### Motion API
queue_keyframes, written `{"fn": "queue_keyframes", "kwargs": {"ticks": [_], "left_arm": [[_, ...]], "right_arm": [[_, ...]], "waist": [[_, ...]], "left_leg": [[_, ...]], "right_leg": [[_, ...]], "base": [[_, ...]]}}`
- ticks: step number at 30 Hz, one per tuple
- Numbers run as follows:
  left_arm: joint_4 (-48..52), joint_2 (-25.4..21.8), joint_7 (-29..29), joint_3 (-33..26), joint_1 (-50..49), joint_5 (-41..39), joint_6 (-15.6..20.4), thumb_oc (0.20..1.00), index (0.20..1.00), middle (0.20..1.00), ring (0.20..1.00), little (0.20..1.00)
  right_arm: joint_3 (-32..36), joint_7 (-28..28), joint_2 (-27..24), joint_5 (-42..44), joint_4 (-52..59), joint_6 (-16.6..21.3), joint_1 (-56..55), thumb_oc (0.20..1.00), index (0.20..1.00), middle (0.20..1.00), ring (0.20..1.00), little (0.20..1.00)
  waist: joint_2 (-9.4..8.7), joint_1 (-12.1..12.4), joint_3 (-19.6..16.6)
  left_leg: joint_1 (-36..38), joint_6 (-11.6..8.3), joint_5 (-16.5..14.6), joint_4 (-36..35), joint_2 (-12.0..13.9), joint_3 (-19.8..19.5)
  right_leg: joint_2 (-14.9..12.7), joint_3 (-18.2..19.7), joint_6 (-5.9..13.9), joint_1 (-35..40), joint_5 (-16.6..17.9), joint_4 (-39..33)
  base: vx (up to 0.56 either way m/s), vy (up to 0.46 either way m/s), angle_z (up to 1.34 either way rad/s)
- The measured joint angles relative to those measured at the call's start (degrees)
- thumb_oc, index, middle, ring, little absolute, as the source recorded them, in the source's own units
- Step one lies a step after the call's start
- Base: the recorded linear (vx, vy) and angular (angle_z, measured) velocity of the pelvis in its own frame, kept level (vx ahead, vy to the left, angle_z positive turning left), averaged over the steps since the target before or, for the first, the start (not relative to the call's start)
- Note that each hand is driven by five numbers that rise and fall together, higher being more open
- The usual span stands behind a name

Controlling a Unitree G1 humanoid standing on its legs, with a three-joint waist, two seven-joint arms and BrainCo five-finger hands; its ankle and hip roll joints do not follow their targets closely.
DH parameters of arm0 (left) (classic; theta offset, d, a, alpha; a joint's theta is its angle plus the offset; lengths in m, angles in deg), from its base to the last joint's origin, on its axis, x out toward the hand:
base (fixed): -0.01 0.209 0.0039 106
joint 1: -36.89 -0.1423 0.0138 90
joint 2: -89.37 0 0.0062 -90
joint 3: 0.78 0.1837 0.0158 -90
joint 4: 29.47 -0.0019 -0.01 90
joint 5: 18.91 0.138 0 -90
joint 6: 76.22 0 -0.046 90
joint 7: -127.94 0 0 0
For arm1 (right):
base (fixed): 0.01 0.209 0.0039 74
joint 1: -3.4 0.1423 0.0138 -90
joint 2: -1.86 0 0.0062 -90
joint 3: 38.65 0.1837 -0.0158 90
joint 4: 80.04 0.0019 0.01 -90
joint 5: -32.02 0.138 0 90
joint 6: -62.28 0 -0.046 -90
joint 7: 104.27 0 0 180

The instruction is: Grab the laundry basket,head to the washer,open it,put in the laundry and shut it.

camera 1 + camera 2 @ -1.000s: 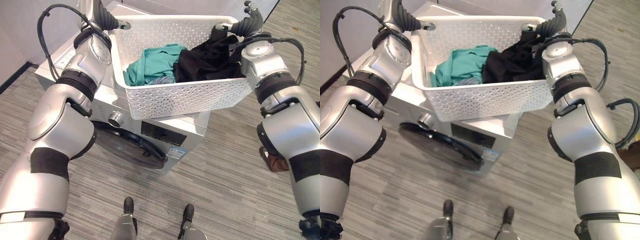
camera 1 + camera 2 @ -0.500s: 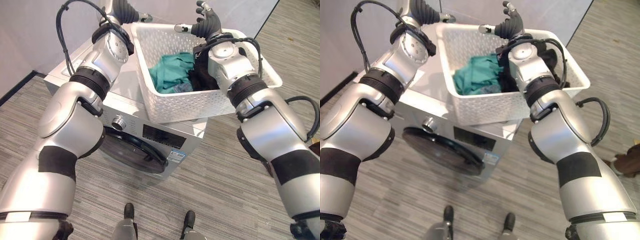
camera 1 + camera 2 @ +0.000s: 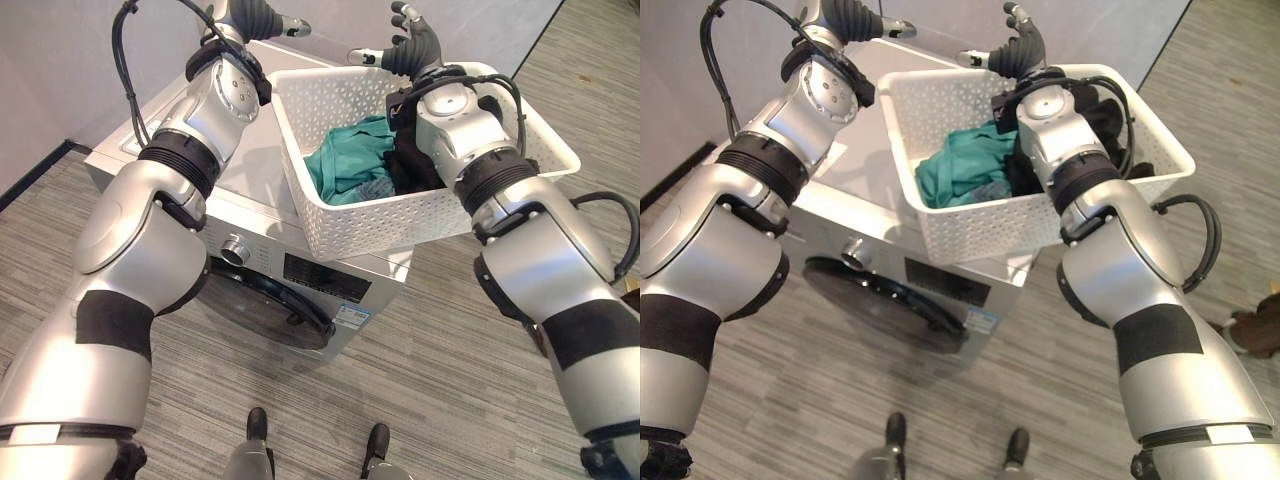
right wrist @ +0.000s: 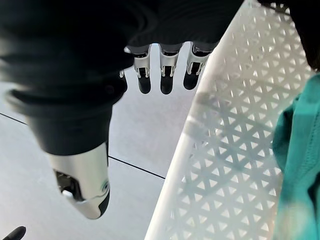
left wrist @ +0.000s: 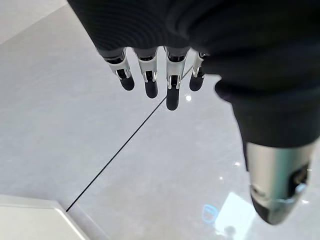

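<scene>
Grey striped floor runs under a silver washer (image 3: 300, 250), its round dark door (image 3: 265, 305) closed at the front. Left eye view: on the washer's top sits the white perforated laundry basket (image 3: 400, 215), overhanging the machine's edge toward 3 o'clock. Inside, teal clothing (image 3: 350, 165) is heaped at the basket's 9 o'clock side and black clothing (image 3: 420, 165) lies against it at 3 o'clock. Left hand (image 3: 262, 20) is up at 11 o'clock, just off the basket's far corner, fingers straight, holding nothing. Right hand (image 3: 408, 45) hangs over the far rim at 12 o'clock, fingers spread loose and empty, its arm crossing above the laundry.

Right eye view, same picture: basket (image 3: 1040, 215) on the washer, left hand (image 3: 855, 20) clear of the rim, right hand (image 3: 1015, 50) above the rim.

Left wrist view: left hand's fingers (image 5: 172, 82) point out straight over a pale grey panelled surface, thumb apart, nothing between them.

Right wrist view: right hand's fingers (image 4: 165, 70) extend straight just beside the basket's perforated wall (image 4: 235, 150), teal cloth (image 4: 300, 150) showing inside.

Against half a second ago, the basket lies lower on the washer top, and the left hand now stands farther from its corner.
</scene>
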Motion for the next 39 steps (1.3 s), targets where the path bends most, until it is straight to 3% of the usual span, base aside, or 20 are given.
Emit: {"fn": "queue_keyframes", "kwargs": {"ticks": [7, 13, 18, 20, 22, 27, 31, 37, 39], "left_arm": [[0.02, -1.26, 0.03, -0.11, 1.09, -0.18, 0.04, 1.000, 1.000, 1.000, 1.000, 1.000], [0.18, -8.29, 0.11, -0.22, 5.18, -0.31, 0.39, 1.000, 1.000, 1.000, 1.000, 1.000], [0.48, -11.57, 0.01, -0.13, 5.12, -1.89, 0.43, 1.000, 1.000, 1.000, 1.000, 1.000], [4.61, -12.76, -0.12, -0.62, 1.51, -1.97, 0.65, 1.000, 1.000, 1.000, 1.000, 1.000], [17.59, -15.57, -0.31, -4.46, -4.38, -1.96, 1.34, 1.000, 1.000, 1.000, 1.000, 1.000], [19.55, -14.71, -1.81, -4.58, -5.74, -2.00, 2.07, 1.000, 1.000, 1.000, 1.000, 1.000], [18.82, -14.72, -3.46, -3.82, -5.86, -1.99, 2.32, 1.000, 1.000, 1.000, 1.000, 1.000], [15.55, -14.05, -4.77, -4.53, -7.18, -2.20, 2.01, 1.000, 1.000, 1.000, 1.000, 1.000], [15.39, -13.91, -5.13, -4.61, -8.32, -2.41, 1.88, 1.000, 1.000, 1.000, 1.000, 1.000]], "right_arm": [[0.01, 0.07, -1.36, 0.08, 0.69, 0.55, 2.13, 1.000, 1.000, 1.000, 1.000, 1.000], [0.12, 0.07, -10.16, 0.03, 1.99, 1.69, 2.51, 1.000, 1.000, 1.000, 1.000, 1.000], [0.15, 0.04, -17.27, -0.01, 2.83, 1.78, 2.35, 1.000, 1.000, 1.000, 1.000, 1.000], [0.62, -0.01, -22.50, -0.08, 4.11, 1.76, 0.92, 1.000, 1.000, 1.000, 1.000, 1.000], [3.12, 0.06, -29.33, -0.24, 9.44, 2.07, -3.03, 1.000, 1.000, 1.000, 1.000, 1.000], [4.24, 0.17, -32.10, -2.12, 8.11, 2.24, -4.67, 1.000, 1.000, 1.000, 1.000, 1.000], [4.17, 0.00, -32.37, -2.44, 7.11, 1.59, -6.44, 1.000, 1.000, 1.000, 1.000, 1.000], [4.35, -0.10, -34.97, -2.33, 6.38, 1.58, -11.87, 1.000, 1.000, 1.000, 1.000, 1.000], [4.35, -0.17, -35.75, -2.29, 5.71, 1.39, -12.76, 1.000, 1.000, 1.000, 1.000, 1.000]], "waist": [[0.02, 0.22, 0.02], [0.21, 0.18, -0.02], [1.49, 0.54, -1.20], [2.35, 0.65, -1.82], [2.29, 1.50, -1.95], [2.31, 2.13, -2.33], [4.82, 2.33, -3.66], [8.30, 3.06, -4.53], [9.16, 3.39, -4.35]], "left_leg": [[4.61, -0.27, -0.21, -2.11, -0.05, 0.12], [12.52, -0.18, -0.69, -5.01, -0.02, 0.47], [15.27, -0.12, -0.63, -5.91, -0.05, 0.77], [16.76, 0.00, -0.72, -6.14, -0.18, 0.72], [17.44, 0.00, -0.71, -6.12, -0.25, 0.60], [18.34, -0.67, -0.36, -6.03, 0.12, 1.81], [18.33, -2.27, 0.68, -6.92, 2.74, 2.03], [20.10, -4.85, 2.43, -9.03, 7.95, 1.24], [19.86, -5.31, 2.92, -9.13, 8.61, 0.68]], "right_leg": [[0.00, -0.24, -0.05, 3.50, 0.03, 0.03], [-0.10, -0.27, -0.06, 9.35, 0.01, 0.96], [-0.26, -0.26, -0.07, 10.82, 0.01, 2.18], [-0.45, -0.29, -0.07, 11.85, -0.01, 2.92], [-0.82, -0.46, 0.54, 12.69, -1.08, 3.09], [-0.73, -0.41, 1.07, 14.15, -3.98, 0.96], [2.38, -0.03, 1.01, 14.19, -3.56, -1.20], [7.72, -0.25, -1.20, 15.15, -4.36, -1.23], [8.98, -0.39, -1.95, 15.12, -4.63, -1.19]], "base": [[0.07, 0.006, 0.00], [0.06, 0.015, -0.03], [0.02, 0.010, -0.03], [-0.01, -0.057, 0.02], [-0.03, -0.069, 0.05], [-0.06, -0.095, -0.11], [-0.09, -0.171, -0.15], [-0.10, -0.165, -0.04], [-0.13, -0.184, 0.07]]}}
